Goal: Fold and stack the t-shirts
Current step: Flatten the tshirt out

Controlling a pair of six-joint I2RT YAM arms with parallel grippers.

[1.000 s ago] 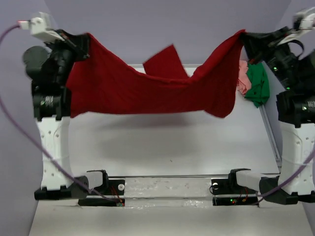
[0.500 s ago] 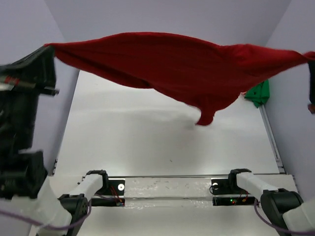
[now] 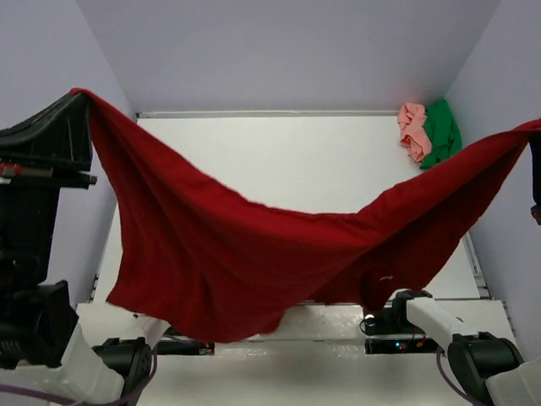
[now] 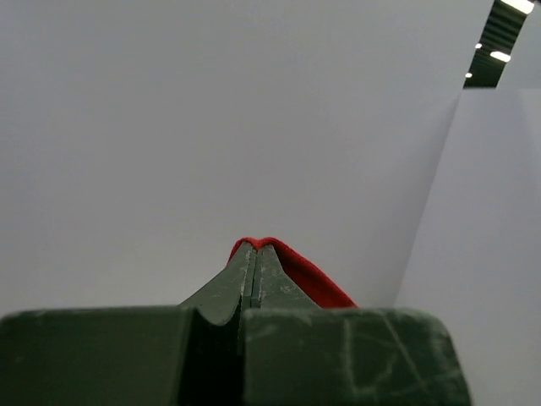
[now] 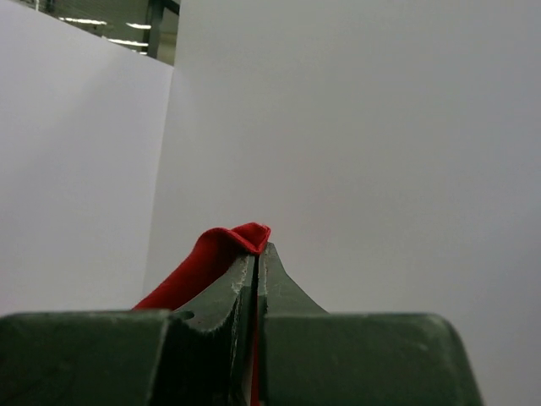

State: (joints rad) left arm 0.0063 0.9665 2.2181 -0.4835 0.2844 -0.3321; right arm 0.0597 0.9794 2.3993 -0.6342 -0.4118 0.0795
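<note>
**Red shirt slung between both arms: slip and bad-landing risk**

The dark red t-shirt (image 3: 245, 254) hangs in the air above the table (image 3: 279, 161), spread wide and sagging deep in the middle. Its lower edge drapes past the table's near edge, over the arm bases. The left gripper (image 4: 255, 252) is clamped shut on a red edge high over the table's left side. The right gripper (image 5: 259, 247) is clamped shut on another edge over the table's right side.

Risks:
- Each pinch takes only a thin fold at the fingertips, so a fast swing could pull the cloth free and drop one side.
- The sag is lopsided, so on landing the shirt may bunch or tuck under itself.
- The loose hem could snag on the bases at the table's near edge.
- The pink t-shirt (image 3: 412, 131) and green t-shirt (image 3: 442, 135) lie crumpled together at the table's far right corner, where a wide sweep could drag them.
</note>
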